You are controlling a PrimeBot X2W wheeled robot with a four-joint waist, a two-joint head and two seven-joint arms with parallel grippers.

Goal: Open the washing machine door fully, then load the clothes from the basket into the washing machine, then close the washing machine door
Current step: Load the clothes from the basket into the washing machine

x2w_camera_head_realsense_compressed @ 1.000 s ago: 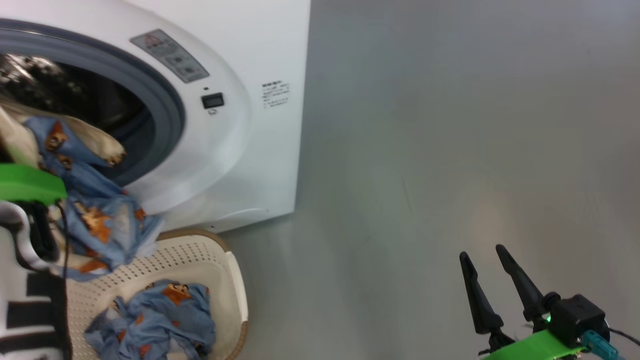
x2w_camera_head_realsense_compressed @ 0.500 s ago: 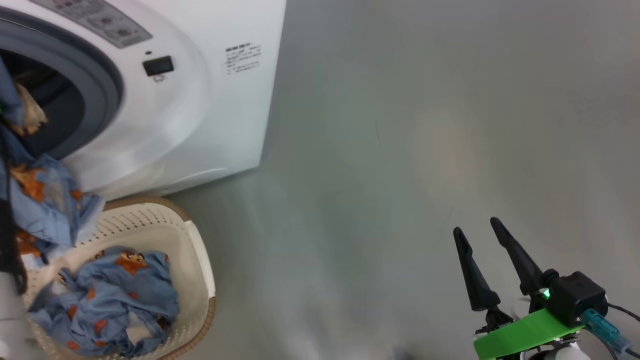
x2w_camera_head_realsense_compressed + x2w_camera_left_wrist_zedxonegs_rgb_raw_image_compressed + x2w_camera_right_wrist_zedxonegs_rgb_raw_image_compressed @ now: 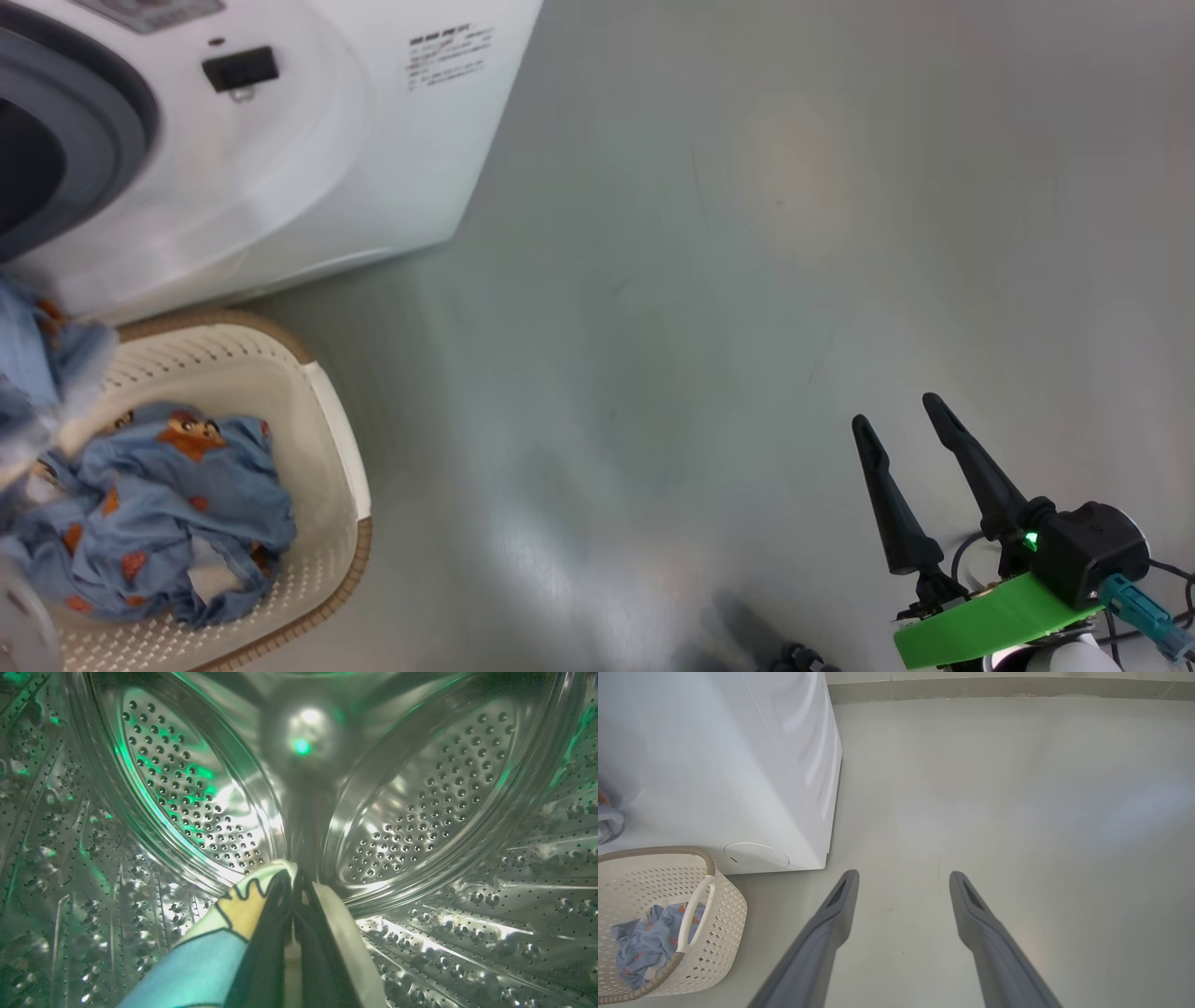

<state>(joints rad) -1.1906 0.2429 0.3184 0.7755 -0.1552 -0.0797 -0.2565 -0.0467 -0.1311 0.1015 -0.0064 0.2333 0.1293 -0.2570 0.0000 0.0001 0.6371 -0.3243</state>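
Note:
Inside the perforated steel drum (image 3: 420,788) of the washing machine (image 3: 308,168), my left gripper (image 3: 293,879) is shut on a piece of the clothes (image 3: 233,914), cream-yellow with a cartoon print and a blue part. A blue, orange-printed cloth (image 3: 47,364) hangs blurred at the left edge, over the basket (image 3: 327,439). More blue clothes (image 3: 159,504) lie in the basket. My right gripper (image 3: 893,411) is open and holds nothing, low over the floor to the right. The right wrist view also takes in the washing machine (image 3: 714,765) and the basket (image 3: 724,905). The washing machine door is out of view.
The grey rubber gasket (image 3: 103,140) rims the drum opening at the far left. Bare grey floor (image 3: 747,233) stretches from the washer's right side to my right gripper (image 3: 904,874). A low wall skirting (image 3: 994,688) runs along the far side.
The head camera has swung, so the washer and basket sit further left and up. The hanging blue cloth and my left arm have slid almost out past the left edge. My right gripper stays open.

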